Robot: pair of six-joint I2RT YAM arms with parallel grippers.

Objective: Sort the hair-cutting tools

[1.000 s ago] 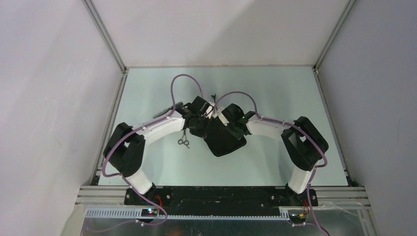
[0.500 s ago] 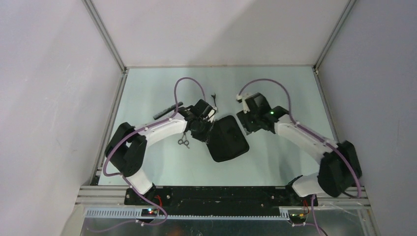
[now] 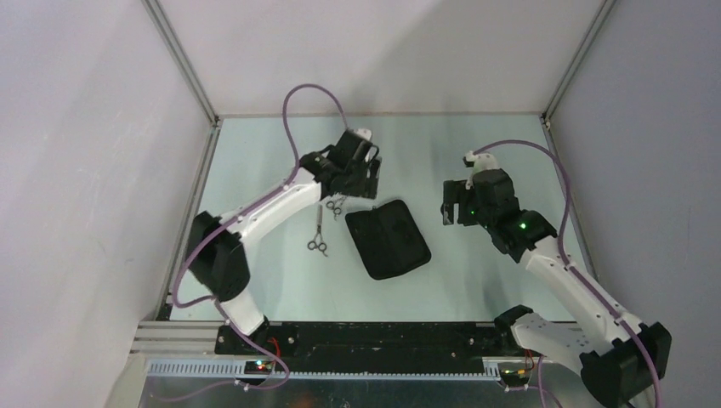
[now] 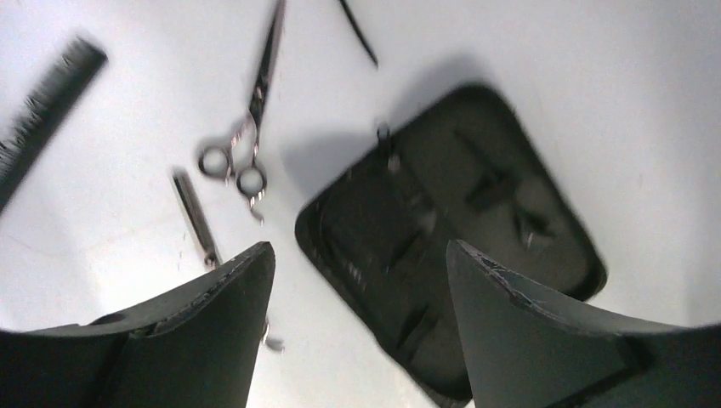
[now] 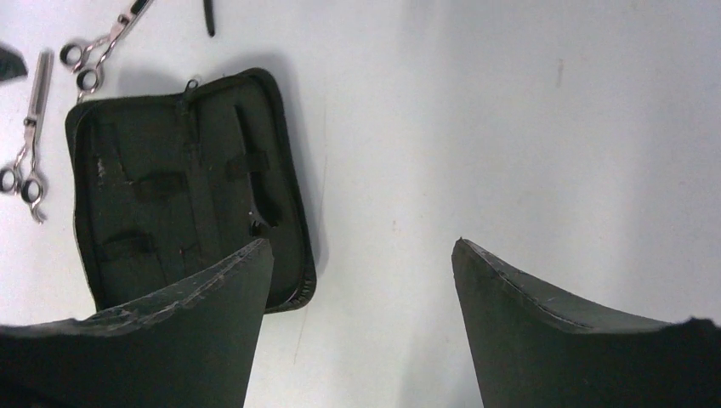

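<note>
An open black pouch (image 3: 388, 240) lies flat at mid-table, one of its inner straps holding a slim black tool. One pair of silver scissors (image 3: 319, 238) lies left of it, and a second pair (image 3: 334, 205) sits at its far left corner. In the left wrist view I see a dark comb (image 4: 47, 102), scissors (image 4: 246, 127), a thin black clip (image 4: 359, 36) and the pouch (image 4: 459, 229). My left gripper (image 3: 361, 177) hovers open above the pouch's far left corner, holding nothing. My right gripper (image 3: 455, 208) is open and empty to the right of the pouch, over bare table.
The pale table (image 3: 476, 153) is walled by a metal frame with white panels on three sides. Purple cables loop above both arms. The arm bases sit on a black rail (image 3: 383, 336) at the near edge.
Both grippers opened and left the pouch. The left arm rose toward the back, the right arm swung out to the right. The pouch now lies uncovered and spread open.
</note>
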